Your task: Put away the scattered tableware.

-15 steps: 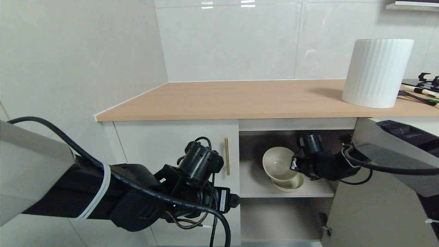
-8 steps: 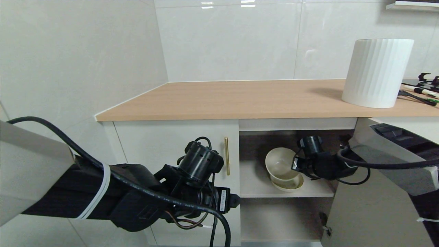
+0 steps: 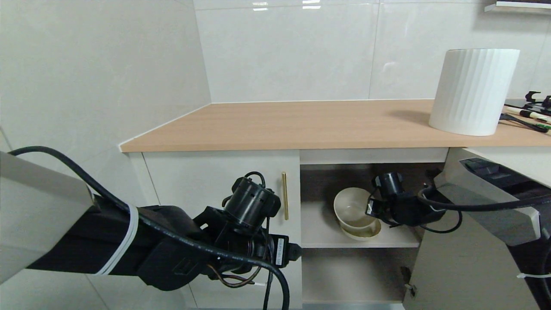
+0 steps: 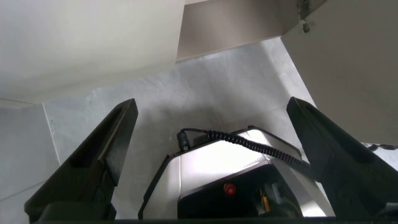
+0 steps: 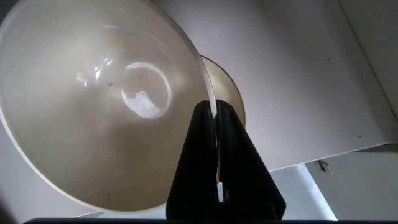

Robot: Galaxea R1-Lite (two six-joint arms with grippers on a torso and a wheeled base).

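- Right hand [image 3: 370, 207] clamped on rim of tilted bowl [image 3: 352, 207], inside the cabinet.
- Just below the hand: small dish [image 3: 366, 232] on the shelf [image 3: 318, 236] — probable nesting seat, a short lowering away.
- Left hand [image 4: 211, 106] fingers apart, empty, well apart from the bowl.

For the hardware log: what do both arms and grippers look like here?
Both arms: pale grey boxy shells, black wrists, each with a black cylindrical camera. Left arm: looping black cable, white band, white printed label. Right arm: black cable loop, small white tag. Left gripper: broad dark tapered jaws. Right gripper: slim black jaws.
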